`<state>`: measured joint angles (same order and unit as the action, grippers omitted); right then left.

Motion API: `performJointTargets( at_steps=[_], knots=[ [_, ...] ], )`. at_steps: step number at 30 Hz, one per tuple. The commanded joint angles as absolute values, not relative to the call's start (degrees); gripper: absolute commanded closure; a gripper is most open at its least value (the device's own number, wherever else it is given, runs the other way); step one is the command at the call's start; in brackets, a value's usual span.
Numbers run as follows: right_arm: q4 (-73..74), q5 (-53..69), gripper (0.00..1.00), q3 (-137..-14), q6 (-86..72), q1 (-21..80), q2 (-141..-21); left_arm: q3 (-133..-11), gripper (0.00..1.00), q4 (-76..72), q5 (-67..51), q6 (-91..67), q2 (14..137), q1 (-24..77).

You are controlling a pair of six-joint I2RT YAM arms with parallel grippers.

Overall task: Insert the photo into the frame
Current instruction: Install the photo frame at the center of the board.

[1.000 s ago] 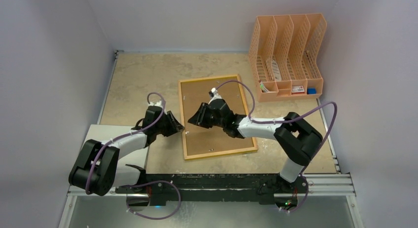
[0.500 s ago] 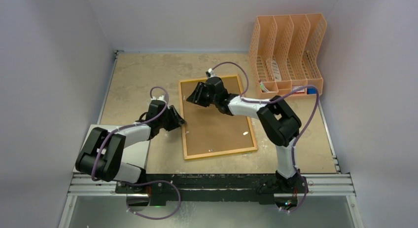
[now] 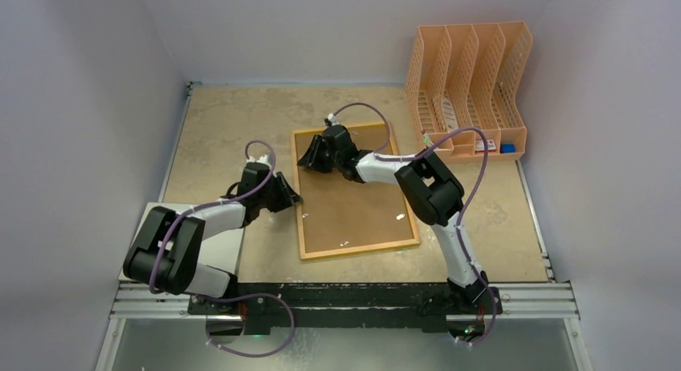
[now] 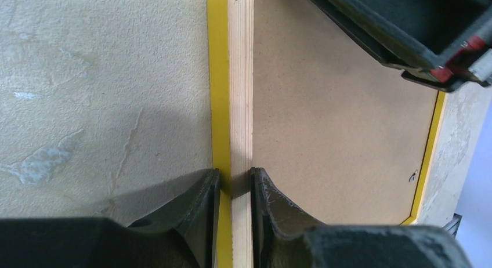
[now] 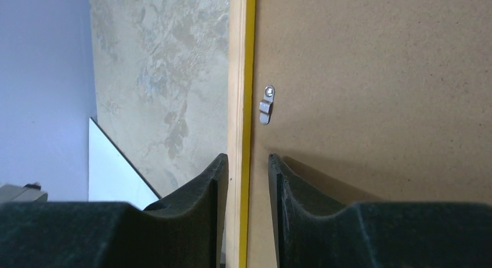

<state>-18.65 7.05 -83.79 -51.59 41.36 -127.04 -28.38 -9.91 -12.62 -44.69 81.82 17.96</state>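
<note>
Top view: the right gripper [image 3: 307, 156] has moved off the middle of the backing board [image 3: 353, 210] to the far-left corner of the frame [image 3: 361, 247]. The left gripper [image 3: 291, 199] stays on the left rail.
Left wrist: its fingers [image 4: 200, 207] pinch that rail.
Right wrist: its fingers [image 5: 212, 187] straddle the rail, slightly spread.
Photo: not seen in any view (the white sheet [image 3: 231, 249] under the left arm may be it). With both grippers on one rail, the frame looks ready to be lifted.

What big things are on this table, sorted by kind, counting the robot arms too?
Robot arms: 2, left arm and right arm
Yellow-edged frame: 1
Brown backing board: 1
Peach file rack: 1
Flat white panel: 1
Total: 6
</note>
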Motion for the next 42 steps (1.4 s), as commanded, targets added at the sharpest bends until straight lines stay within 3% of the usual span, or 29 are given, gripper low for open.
performJointTargets(
  at_steps=[1, 16, 32, 42],
  knots=[
    [-19.6, 6.2, 0.67, -86.9, -53.0, 41.7, -128.9, -28.3, 0.9, -10.3, -13.9, -43.2, 83.0, 17.7],
    [-17.2, -1.1, 0.72, -87.9, -56.8, 41.5, -131.0, -28.6, 0.91, -8.8, -14.7, -42.3, 84.3, 17.7],
    [-22.0, 3.8, 0.76, -89.7, -56.7, 41.4, -135.8, -28.4, 0.91, -8.0, -14.5, -42.2, 84.4, 17.8],
    [-29.7, 5.0, 0.65, -82.9, -56.0, 40.6, -130.1, -28.5, 0.91, -7.6, -14.4, -42.3, 83.7, 17.7]
  ],
)
